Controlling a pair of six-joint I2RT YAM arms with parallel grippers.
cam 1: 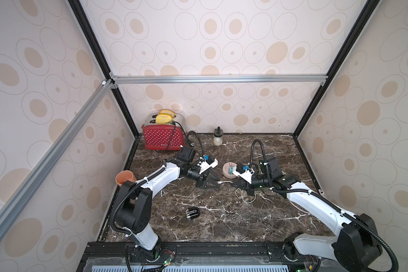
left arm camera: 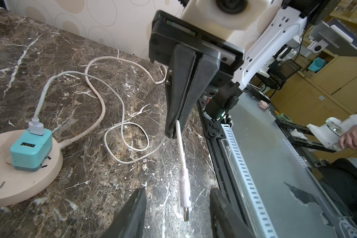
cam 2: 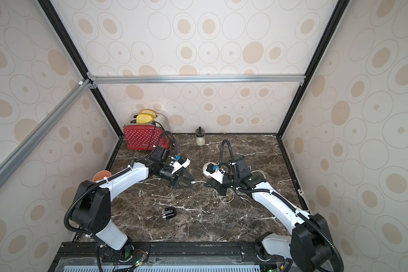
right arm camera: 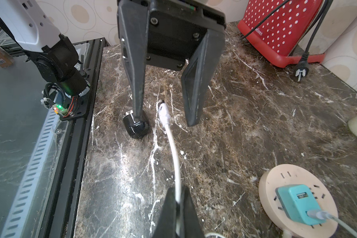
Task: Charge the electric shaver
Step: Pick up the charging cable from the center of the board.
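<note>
Handover pose at the centre of the bench (cam 1: 245,223): right gripper (left arm camera: 173,131) clamps a white cable (left arm camera: 180,148) behind its plug (left arm camera: 185,195), seemingly offering it to the left gripper (right arm camera: 165,121), whose jaws stand apart either side. Shaver (cam 1: 192,213) lies near the bench's front edge, leftward, well apart from both.

Red polka-dot toaster (cam 1: 163,139) at 11 o'clock on marble tabletop (cam 1: 245,219), two yellow bread slices (cam 1: 163,118) upright in slots; its black plug (right arm camera: 301,72) lies loose just beside; glass jar (cam 1: 218,139), black stopper, at 12; orange cup (cam 1: 124,177) at 9.

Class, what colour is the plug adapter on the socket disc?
Teal plug adapter, clearest in the left wrist view.
</note>
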